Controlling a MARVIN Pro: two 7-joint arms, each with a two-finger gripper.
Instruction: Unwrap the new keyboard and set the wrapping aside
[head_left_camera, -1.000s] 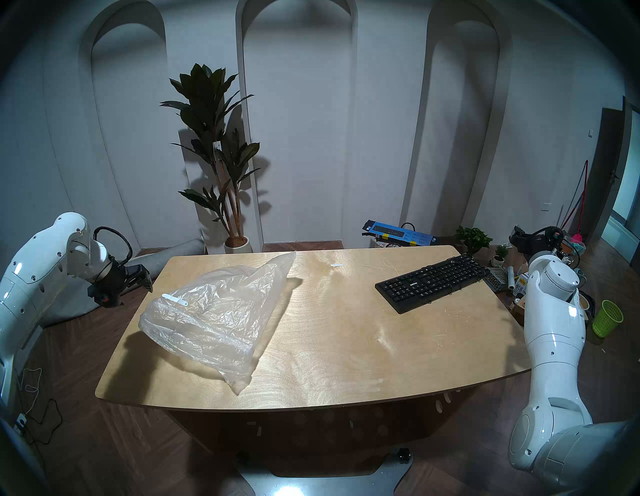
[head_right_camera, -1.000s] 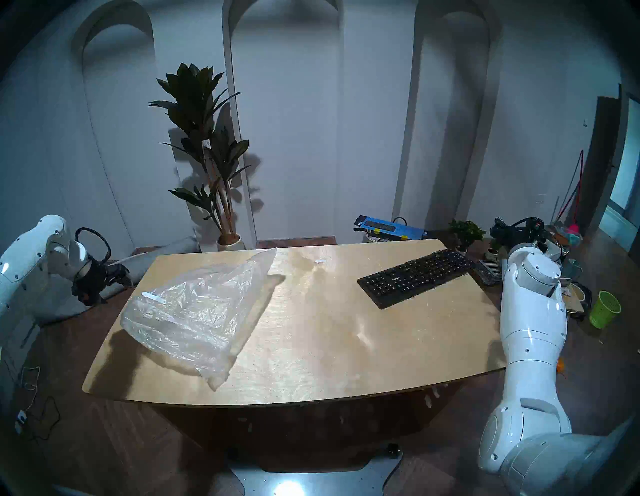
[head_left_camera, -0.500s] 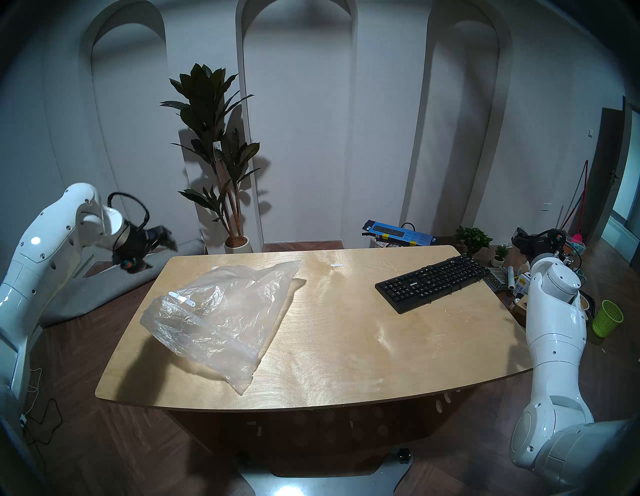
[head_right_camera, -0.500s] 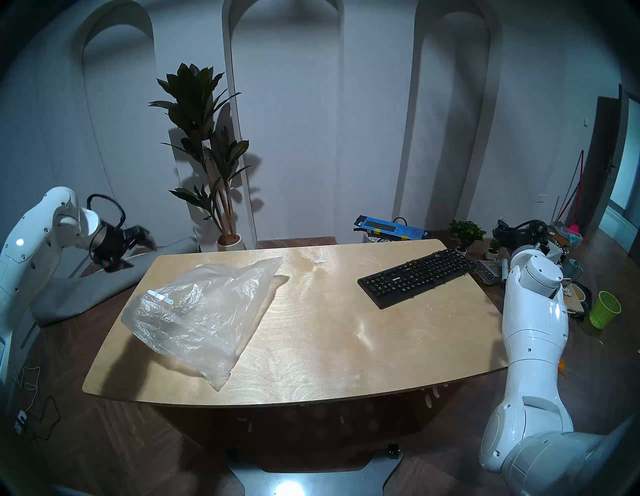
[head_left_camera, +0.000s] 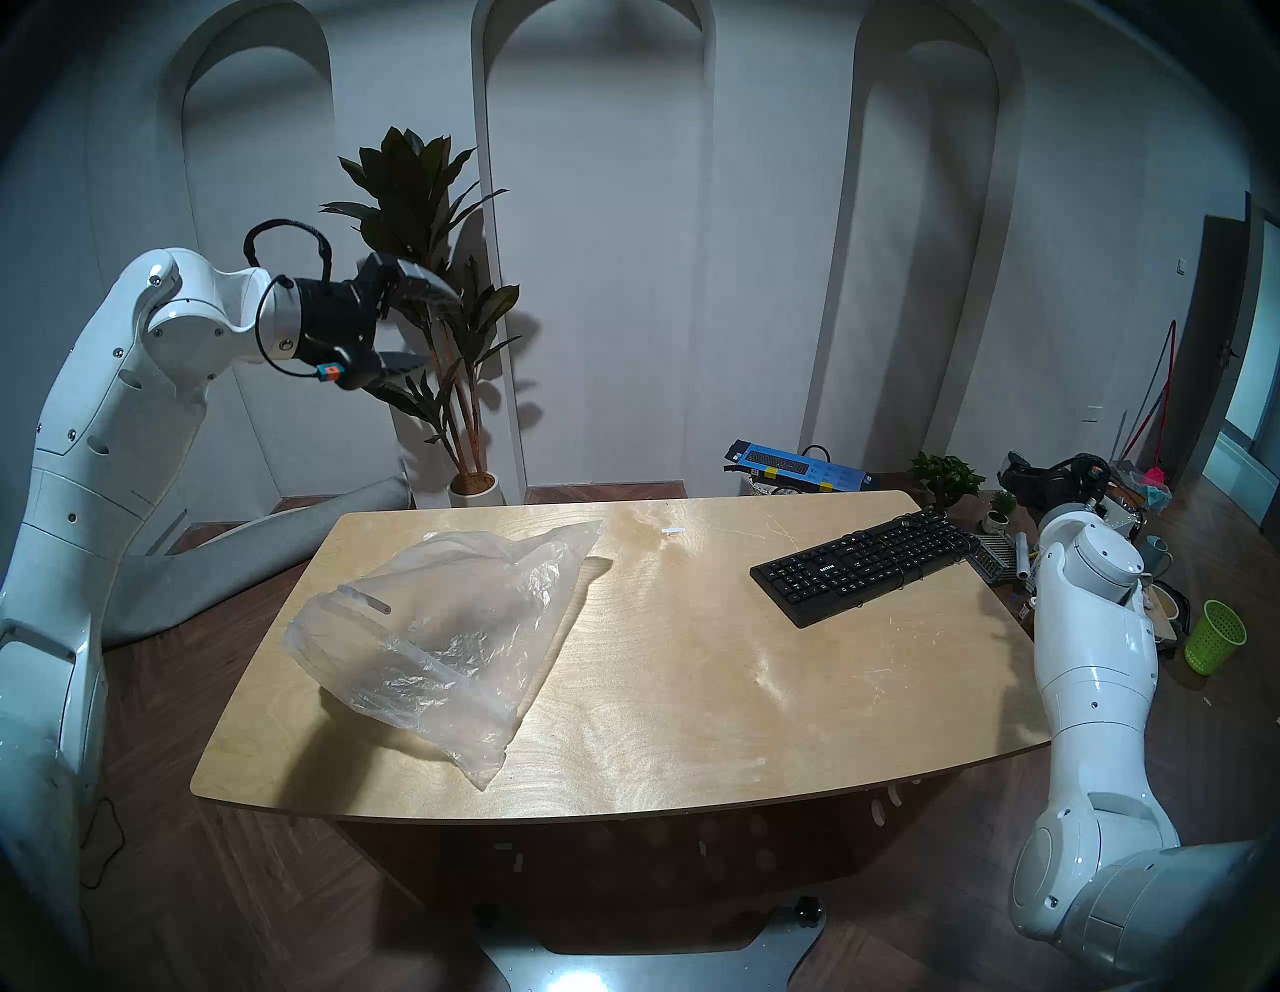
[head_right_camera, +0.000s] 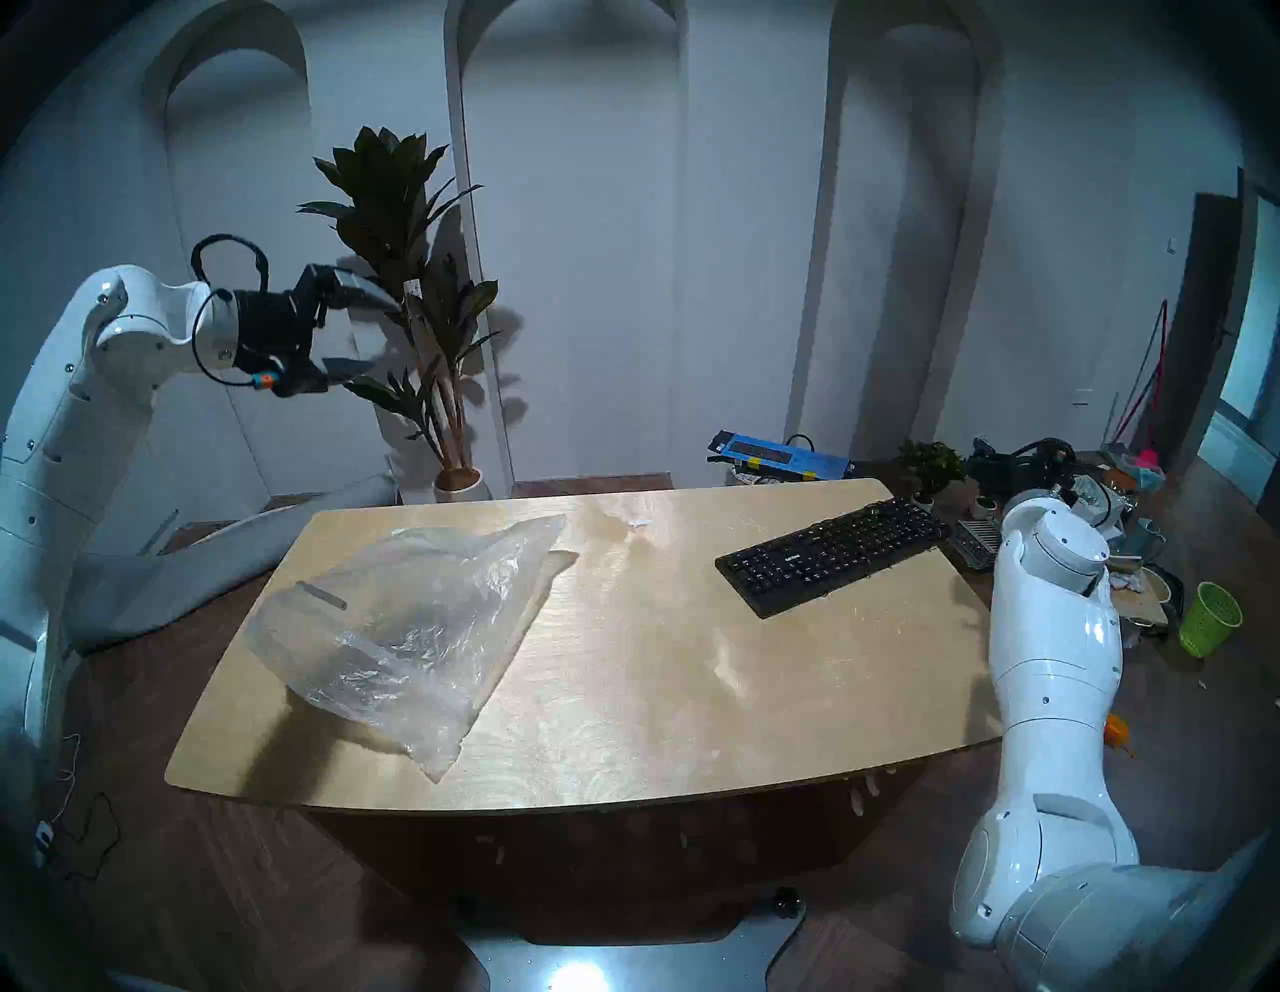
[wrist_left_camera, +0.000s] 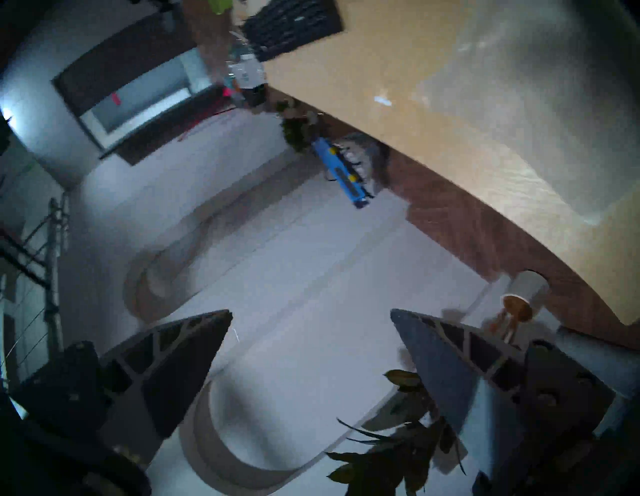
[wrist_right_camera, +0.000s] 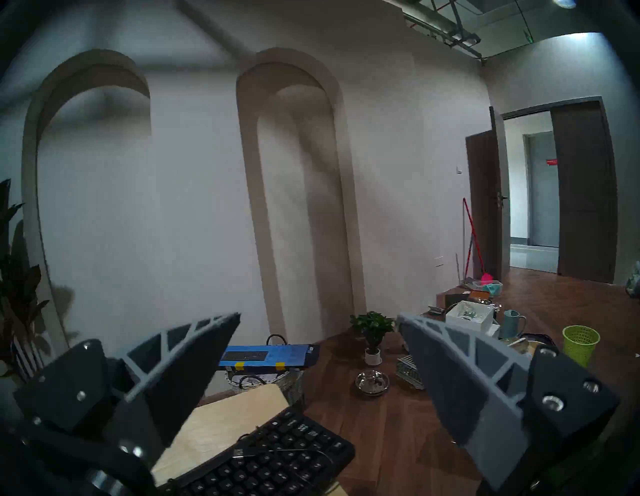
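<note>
Both jaws wide apart, empty; wrapping (head_left_camera: 443, 644) crumpled on table (head_left_camera: 692, 693); keyboard (head_left_camera: 859, 564) bare.

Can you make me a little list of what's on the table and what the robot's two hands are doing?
table: light wood
keyboard: black, bare, far right part of the table
wrapping: clear crinkled bag, empty, lying on the left part
left gripper: open, holding nothing, up in the air in front of the plant
right gripper: open, holding nothing, just past the keyboard's end
blue box: behind the table
</note>
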